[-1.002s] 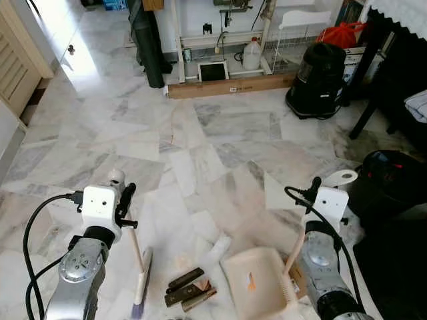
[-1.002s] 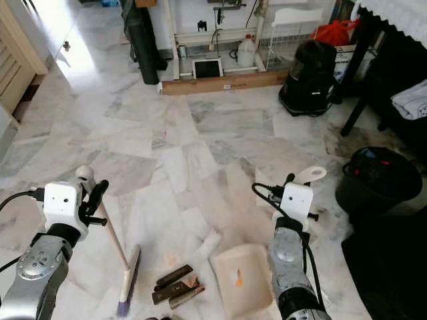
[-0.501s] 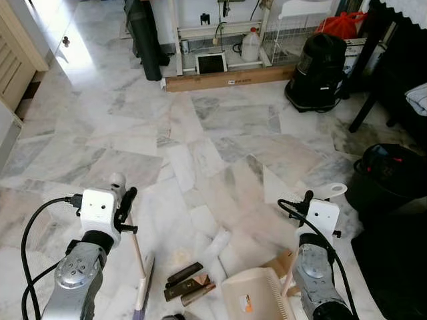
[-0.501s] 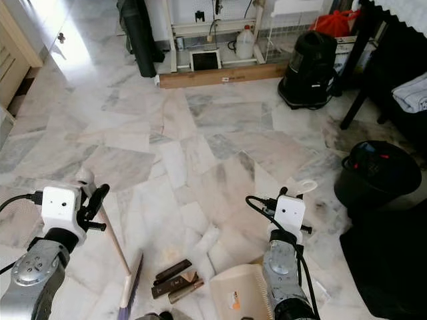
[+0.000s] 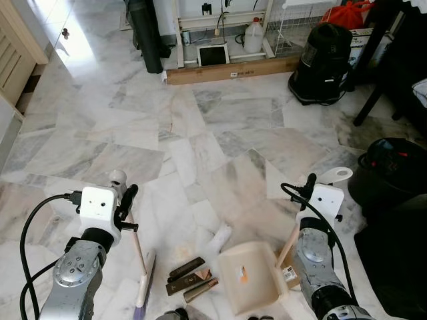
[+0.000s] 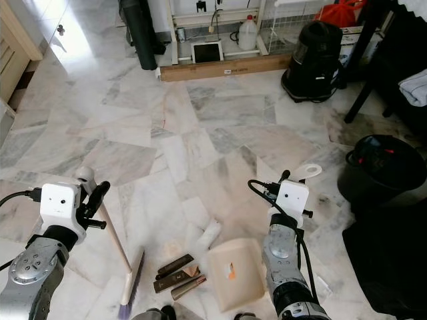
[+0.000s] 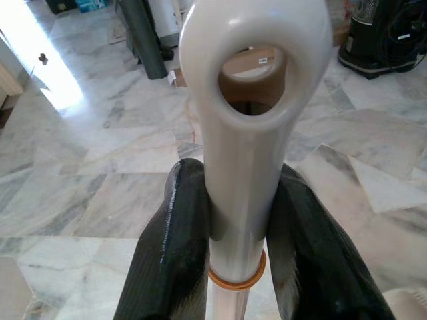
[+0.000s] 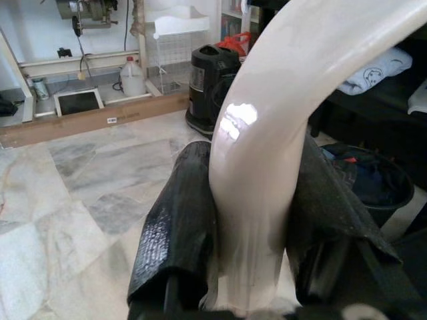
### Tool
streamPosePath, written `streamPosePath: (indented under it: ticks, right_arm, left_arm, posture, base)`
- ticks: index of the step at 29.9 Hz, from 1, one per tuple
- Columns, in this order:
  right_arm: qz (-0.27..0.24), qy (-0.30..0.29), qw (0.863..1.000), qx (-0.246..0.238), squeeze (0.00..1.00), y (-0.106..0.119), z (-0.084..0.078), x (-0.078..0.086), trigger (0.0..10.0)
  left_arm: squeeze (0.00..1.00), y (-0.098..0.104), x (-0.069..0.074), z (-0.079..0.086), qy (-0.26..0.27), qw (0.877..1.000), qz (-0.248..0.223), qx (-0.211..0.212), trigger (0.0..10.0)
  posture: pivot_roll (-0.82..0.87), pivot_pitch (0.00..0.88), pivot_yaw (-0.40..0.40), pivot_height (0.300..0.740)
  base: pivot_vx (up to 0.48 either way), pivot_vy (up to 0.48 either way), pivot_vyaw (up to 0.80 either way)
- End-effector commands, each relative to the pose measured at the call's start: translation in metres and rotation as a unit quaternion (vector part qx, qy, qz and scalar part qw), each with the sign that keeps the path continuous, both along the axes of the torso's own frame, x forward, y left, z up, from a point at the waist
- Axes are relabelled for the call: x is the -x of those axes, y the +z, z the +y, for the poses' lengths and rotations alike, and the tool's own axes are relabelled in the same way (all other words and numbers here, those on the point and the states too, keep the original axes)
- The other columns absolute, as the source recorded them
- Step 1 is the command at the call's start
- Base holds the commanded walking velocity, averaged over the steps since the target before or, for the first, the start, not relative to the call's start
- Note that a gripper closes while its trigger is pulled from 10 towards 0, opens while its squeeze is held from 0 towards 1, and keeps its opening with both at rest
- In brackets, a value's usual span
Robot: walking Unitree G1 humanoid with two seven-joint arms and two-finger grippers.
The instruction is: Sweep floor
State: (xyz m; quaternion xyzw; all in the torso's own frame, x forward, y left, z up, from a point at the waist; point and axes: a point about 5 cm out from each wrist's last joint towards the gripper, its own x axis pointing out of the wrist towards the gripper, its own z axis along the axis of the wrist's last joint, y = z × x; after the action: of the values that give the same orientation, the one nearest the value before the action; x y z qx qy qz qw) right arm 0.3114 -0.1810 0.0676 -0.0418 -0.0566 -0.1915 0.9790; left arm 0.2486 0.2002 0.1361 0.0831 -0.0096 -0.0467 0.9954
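The near edge cuts off the purple bristle tip of the cream hand broom (image 5: pixel 143 288) and two dark rounded things (image 6: pixel 155 313), too partial to identify. The cream plastic dustpan (image 5: pixel 248 284) hides part of a brown cardboard scrap (image 5: pixel 287 274). The orange label (image 5: pixel 243 272) on the dustpan is too small to read.

Far ahead of me a long cardboard box (image 5: pixel 230 69) lies along the wall, a white jug (image 5: pixel 253 36) behind it. Far right stands a black vacuum cleaner (image 5: pixel 322 64); a black bin (image 5: pixel 390 172) sits right.
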Motion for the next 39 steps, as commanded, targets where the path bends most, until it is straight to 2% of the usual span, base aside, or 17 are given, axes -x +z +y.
streamPosePath:
  ticks: [1, 11, 21, 27, 32, 39]
  right_arm:
    - [0.014, -0.004, 1.000, 0.002, 0.00, -0.007, -0.001, 0.004, 10.0]
    - [0.047, -0.008, 0.999, 0.004, 0.00, -0.024, 0.000, 0.016, 10.0]
    - [0.054, -0.006, 0.999, 0.004, 0.00, -0.027, 0.004, 0.017, 10.0]
    - [0.055, -0.007, 0.998, 0.006, 0.00, -0.027, 0.002, 0.017, 10.0]
    - [0.058, -0.009, 0.998, 0.005, 0.00, -0.028, 0.002, 0.017, 10.0]
    - [0.061, -0.008, 0.998, 0.002, 0.00, -0.028, 0.004, 0.016, 10.0]
  left_arm:
    - [0.00, 0.009, 0.003, 0.000, -0.009, 1.000, -0.011, -0.011, 10.0]
    - [0.00, 0.013, 0.002, -0.002, -0.026, 1.000, 0.001, -0.002, 10.0]
    - [0.00, -0.001, -0.001, -0.006, -0.057, 0.994, 0.069, 0.063, 10.0]
    - [0.00, -0.003, -0.005, -0.010, -0.067, 0.988, 0.093, 0.104, 10.0]
    - [0.00, -0.004, -0.006, -0.010, -0.067, 0.985, 0.103, 0.120, 10.0]
    - [0.00, -0.005, -0.006, -0.012, -0.091, 0.974, 0.141, 0.151, 10.0]
  posture:
    - [0.13, 0.204, 0.064, 0.740]
    - [0.15, 0.213, 0.075, 0.740]
    - [0.15, 0.212, 0.081, 0.740]
    - [0.15, 0.210, 0.082, 0.740]
    - [0.15, 0.210, 0.083, 0.740]
    - [0.15, 0.204, 0.082, 0.740]
  base:
    - [0.000, 0.000, 0.00]
    - [0.000, 0.000, 0.00]
    - [0.000, 0.000, 0.00]
    - [0.000, 0.000, 0.00]
    - [0.000, 0.000, 0.00]
    - [0.000, 0.000, 0.00]
